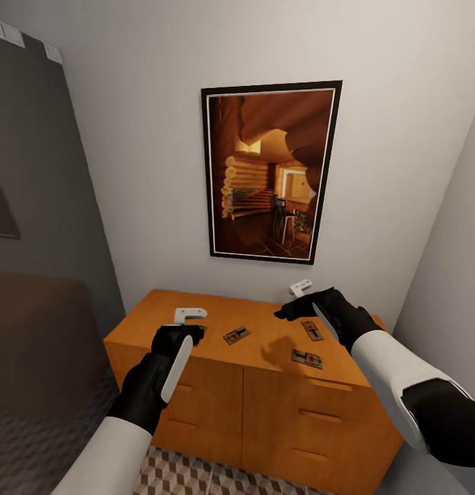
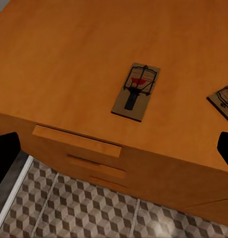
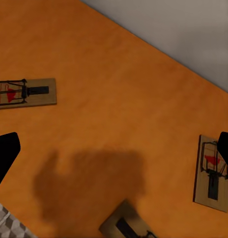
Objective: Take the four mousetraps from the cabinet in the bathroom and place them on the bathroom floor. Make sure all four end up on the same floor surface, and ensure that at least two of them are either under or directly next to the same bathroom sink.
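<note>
We are hovering both grippers, left (image 1: 189, 317) and right (image 1: 300, 289), fingers released, over the cabinet (image 1: 264, 385). Traps (image 1: 236, 335) are lying flat on its surface; from twelve o'clock, we should be descending squarely.

A home room: framed picture (image 1: 270, 172) on a plain wall, wooden cabinet (image 1: 264, 405), patterned tile floor (image 1: 189, 478).
</note>
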Controlling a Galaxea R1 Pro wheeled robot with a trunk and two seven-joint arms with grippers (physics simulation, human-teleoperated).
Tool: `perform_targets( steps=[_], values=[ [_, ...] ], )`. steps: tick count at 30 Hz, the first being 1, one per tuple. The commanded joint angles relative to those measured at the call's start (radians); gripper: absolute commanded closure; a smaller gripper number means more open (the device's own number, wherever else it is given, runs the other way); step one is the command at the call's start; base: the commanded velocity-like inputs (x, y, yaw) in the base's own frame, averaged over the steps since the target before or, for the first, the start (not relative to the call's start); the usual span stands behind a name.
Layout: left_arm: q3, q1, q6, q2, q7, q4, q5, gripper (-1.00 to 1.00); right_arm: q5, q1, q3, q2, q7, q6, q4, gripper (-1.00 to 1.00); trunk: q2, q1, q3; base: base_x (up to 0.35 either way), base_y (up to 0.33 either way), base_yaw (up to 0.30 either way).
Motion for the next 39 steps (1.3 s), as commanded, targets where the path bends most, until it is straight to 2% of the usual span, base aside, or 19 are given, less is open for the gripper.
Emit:
perform_targets(
  steps=[1,9,14,28,39],
  values=[
    [-0.001,0.0,0.002,0.0,0.009,-0.001,0.01,-1.0,0.005,0.0,0.004,-0.001,0.005,0.003,-0.002,-1.0,-0.001,0.0,-0.001,0.0,-0.003,0.0],
    [-0.002,0.0,0.003,0.0,0.009,-0.001,0.01,-1.0,0.004,0.0,0.004,-0.002,0.005,-0.003,-0.002,-1.0,-0.001,0.0,-0.001,0.0,-0.001,0.0],
    [-0.003,0.0,0.003,0.0,0.009,-0.001,0.01,-1.0,0.001,0.0,0.004,-0.002,0.005,-0.038,-0.002,-1.0,-0.001,0.0,-0.001,0.0,0.0,0.0],
    [-0.003,0.0,0.002,0.0,0.009,0.0,0.009,-1.0,0.001,0.0,0.004,-0.002,0.005,-0.046,-0.002,-1.0,-0.001,0.0,-0.001,0.0,-0.002,0.0],
    [-0.004,0.0,0.004,0.0,0.009,0.001,0.009,-1.0,0.001,0.0,0.004,-0.002,0.006,-0.046,-0.002,-1.0,-0.001,0.0,-0.001,0.0,-0.178,0.0]
  ],
)
